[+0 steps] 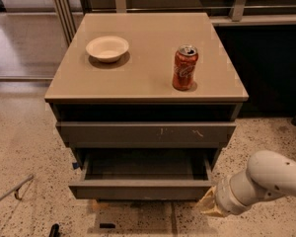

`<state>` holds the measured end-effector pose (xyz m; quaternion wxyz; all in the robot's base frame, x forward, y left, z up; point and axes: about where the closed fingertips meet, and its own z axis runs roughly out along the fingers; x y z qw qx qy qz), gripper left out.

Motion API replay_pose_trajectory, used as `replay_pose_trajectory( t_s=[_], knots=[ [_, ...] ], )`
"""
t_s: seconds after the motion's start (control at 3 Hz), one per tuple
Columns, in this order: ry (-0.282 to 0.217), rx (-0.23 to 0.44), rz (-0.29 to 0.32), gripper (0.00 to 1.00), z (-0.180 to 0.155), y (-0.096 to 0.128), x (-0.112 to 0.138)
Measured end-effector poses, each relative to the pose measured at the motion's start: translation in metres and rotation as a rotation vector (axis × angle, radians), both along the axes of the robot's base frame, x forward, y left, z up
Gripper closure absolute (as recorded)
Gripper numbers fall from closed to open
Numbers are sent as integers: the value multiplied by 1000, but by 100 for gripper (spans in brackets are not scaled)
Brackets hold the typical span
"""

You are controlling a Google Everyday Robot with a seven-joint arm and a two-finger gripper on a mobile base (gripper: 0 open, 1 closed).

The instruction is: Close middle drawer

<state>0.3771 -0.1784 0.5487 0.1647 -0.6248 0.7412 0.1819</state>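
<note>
The middle drawer (143, 188) stands pulled out of the grey cabinet, its plain dark-grey front panel well forward of the drawer above and its inside showing dark. My gripper (207, 207) is low at the right, just in front of and below the drawer front's right corner, on the end of my white arm (266, 179). I cannot tell whether it touches the panel.
Above the open drawer is a shut grey drawer front with pale scratch marks (145, 132). On the cabinet top (143, 78) stand a white bowl (107, 48) and a red soda can (185, 68). The floor is speckled terrazzo (24, 147). A dark wall (271, 68) stands at the right.
</note>
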Motion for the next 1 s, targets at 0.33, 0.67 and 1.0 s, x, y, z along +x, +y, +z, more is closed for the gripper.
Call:
replay_pose_trajectory(
  t_s=[0.33,0.67,1.0],
  knots=[
    [-39,27,11,100,-72,9,14],
    [-7,60,0,100,-100,18,7],
    [-12,54,3,100,-95,17,8]
  ],
)
